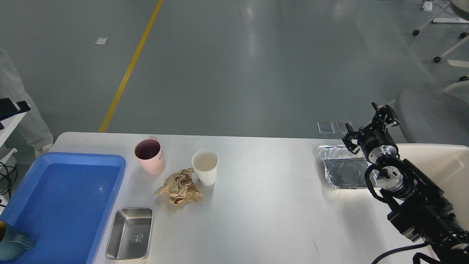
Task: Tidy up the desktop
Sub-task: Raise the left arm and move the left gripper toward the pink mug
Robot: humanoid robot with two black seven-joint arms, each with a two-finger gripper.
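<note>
Desktop surface point(263, 205) fills lower frame. Right hand point(368, 123) at right edge, raised over foil tray point(344, 170), fingers spread, holding nothing. Left hand just in view at left edge. Blue tray point(22, 205) lower left, steel dish point(130, 233) beside it. Pink mug point(150, 156), paper cup point(205, 167), crumpled brown paper point(179, 187) left of centre

A glossy grey floor point(234, 62) stretches away, reflecting soft overhead light and crossed by a diagonal yellow line point(130, 68). A grey chair point(430, 115) sits at right, near white wheeled frames point(449, 40); two clear floor plates point(333, 127) lie close by.
</note>
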